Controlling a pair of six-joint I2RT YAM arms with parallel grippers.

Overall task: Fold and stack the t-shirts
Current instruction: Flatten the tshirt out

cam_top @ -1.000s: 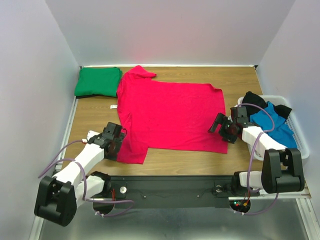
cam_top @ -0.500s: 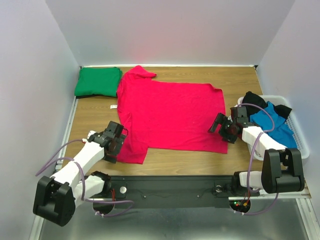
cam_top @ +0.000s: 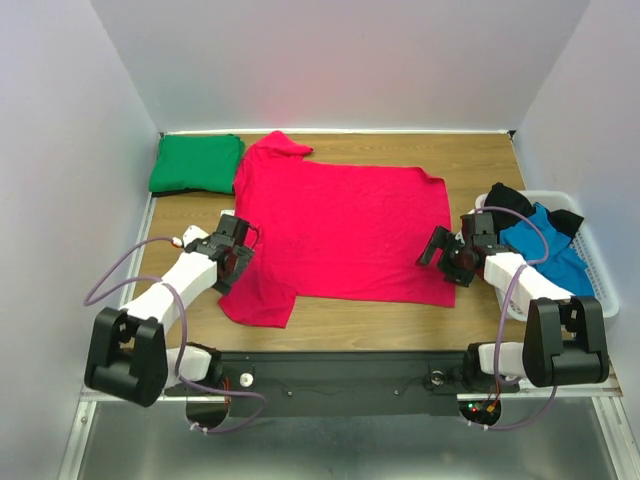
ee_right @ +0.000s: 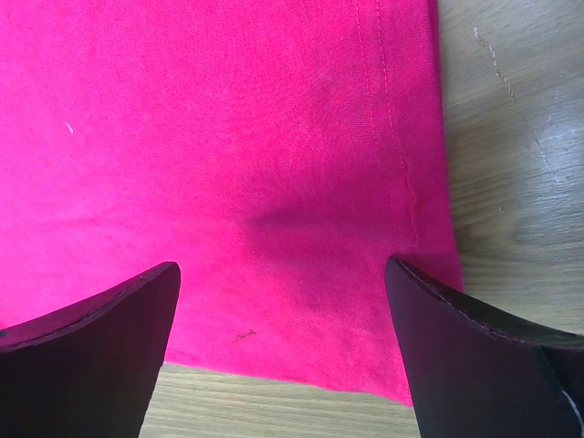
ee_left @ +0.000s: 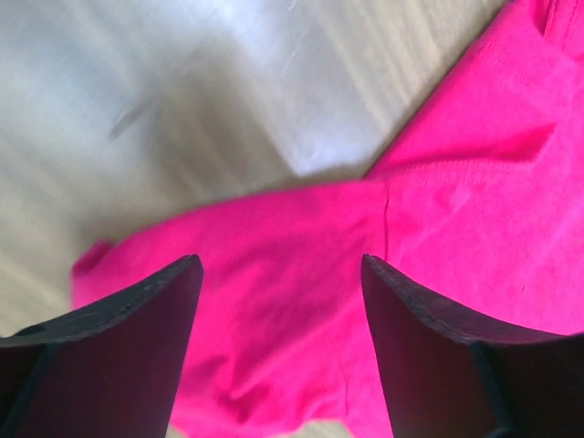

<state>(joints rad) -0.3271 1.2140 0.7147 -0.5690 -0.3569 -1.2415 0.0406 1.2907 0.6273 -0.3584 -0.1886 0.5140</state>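
Arms [cam_top: 165, 292] lean in: left gripper [cam_top: 237, 268], right gripper [cam_top: 448, 258] above red t-shirt [cam_top: 340, 230].

Right gripper [ee_right: 281, 266], jaws wide apart, above hemmed edge of red t-shirt [ee_right: 228, 137] on table [ee_right: 516, 137]

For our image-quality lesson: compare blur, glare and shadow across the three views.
Left wrist view: table blurred, pale glare on it. Right wrist view: red t-shirt stitching sharp, soft shadow mid-cloth. Top view: even light, red glow on back wall.

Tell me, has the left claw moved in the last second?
Yes. The left gripper moved forward, closer to the folded green t-shirt lying in the far left corner.
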